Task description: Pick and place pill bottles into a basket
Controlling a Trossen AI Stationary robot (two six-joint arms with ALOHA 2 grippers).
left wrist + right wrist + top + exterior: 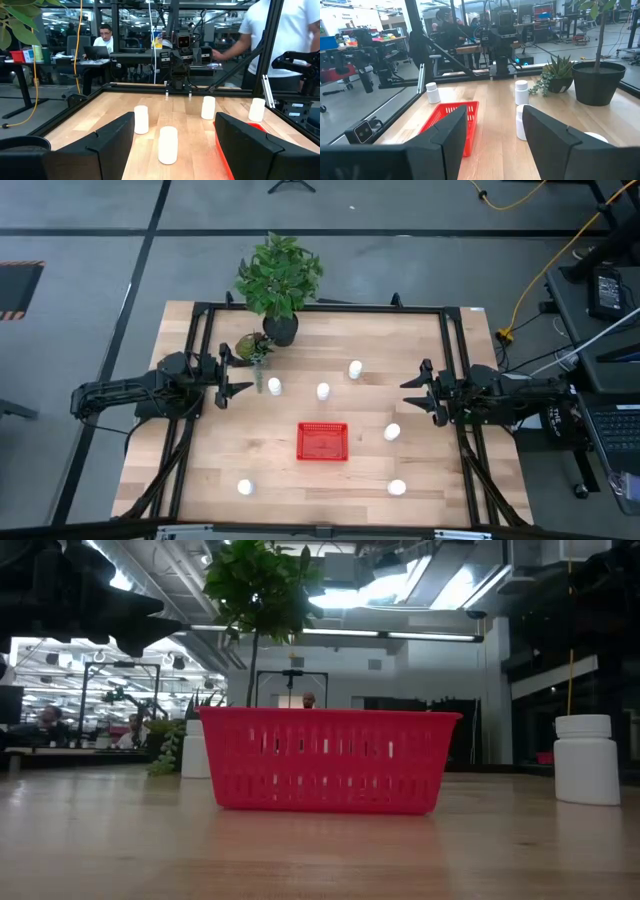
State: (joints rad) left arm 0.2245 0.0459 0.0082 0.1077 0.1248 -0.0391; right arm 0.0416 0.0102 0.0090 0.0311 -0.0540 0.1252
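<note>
Wooden surface (pixel 330 480) at frame centre: six upright pill bottles (pixel 323 391) scattered around the empty red basket (pixel 322 441). Left gripper (pixel 243 373), fingers open and empty, sits mid-left, nearest the bottle (pixel 274 386) just right of it. Right gripper (pixel 412 393), also open and empty, waits mid-right.

A potted plant (pixel 279 280) and small succulent (pixel 254 348) on the table (pixel 200 470).

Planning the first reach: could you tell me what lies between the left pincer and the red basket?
In the high view, one pill bottle stands between left pincer and basket.
</note>
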